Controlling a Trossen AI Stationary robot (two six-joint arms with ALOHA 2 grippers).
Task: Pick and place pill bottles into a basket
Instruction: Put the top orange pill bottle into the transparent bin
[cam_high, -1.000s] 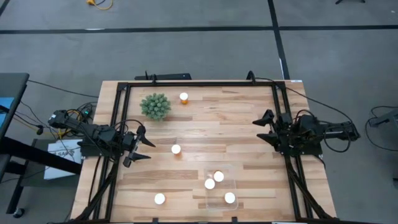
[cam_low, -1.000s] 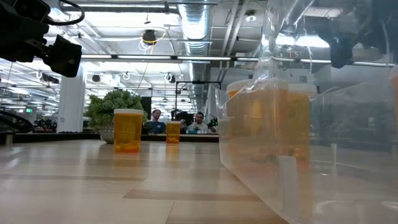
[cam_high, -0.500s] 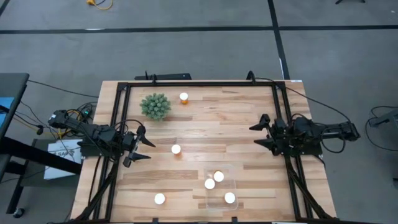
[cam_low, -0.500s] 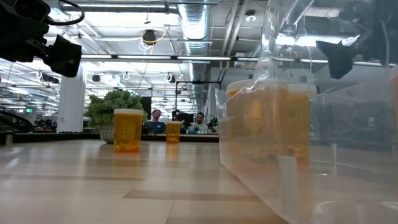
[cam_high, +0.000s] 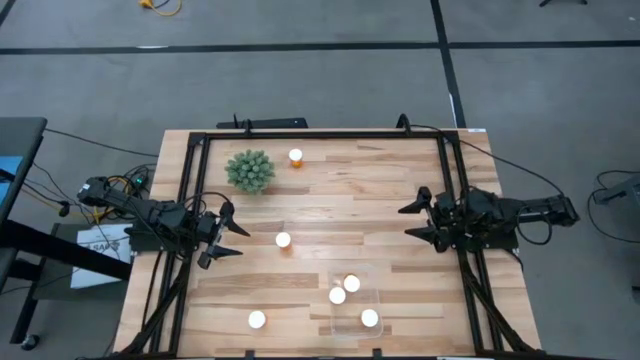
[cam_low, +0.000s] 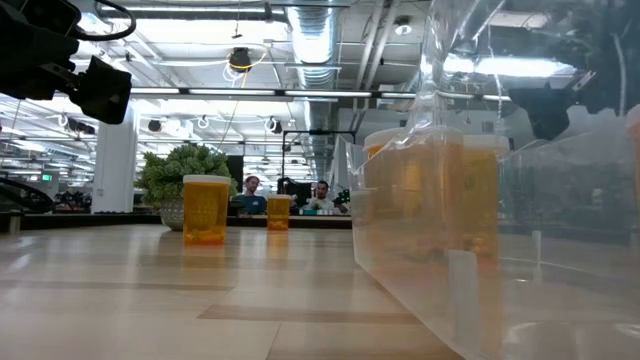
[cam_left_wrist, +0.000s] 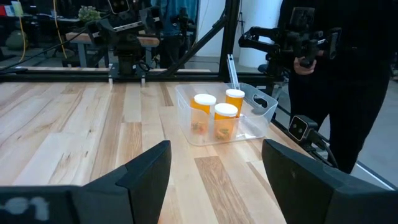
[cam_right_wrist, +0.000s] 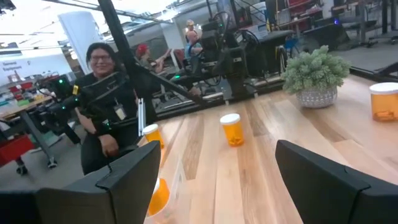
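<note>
Three orange pill bottles with white caps stand on the table: one (cam_high: 296, 157) beside the plant, one (cam_high: 283, 240) mid-table, one (cam_high: 257, 320) near the front edge. Three more (cam_left_wrist: 214, 115) stand upright inside the clear basket (cam_high: 378, 296) at the front right. My left gripper (cam_high: 238, 234) hovers open at the table's left edge, pointing level toward the middle bottle, well short of it. At the right edge my right gripper (cam_high: 406, 222) hovers open and level too, with nothing between its fingers.
A spiky green plant (cam_high: 249, 171) stands far left, next to the far bottle. A black metal frame (cam_high: 190, 190) runs along the table's left, far and right sides. A person (cam_left_wrist: 336, 81) stands past the table's near edge, and others (cam_right_wrist: 102, 93) sit in the room beyond.
My right gripper has sunk a little and tipped down until it points level, its fingertips shifting slightly toward the table's middle and near edge. It stays open. The bottles and the basket have not moved.
</note>
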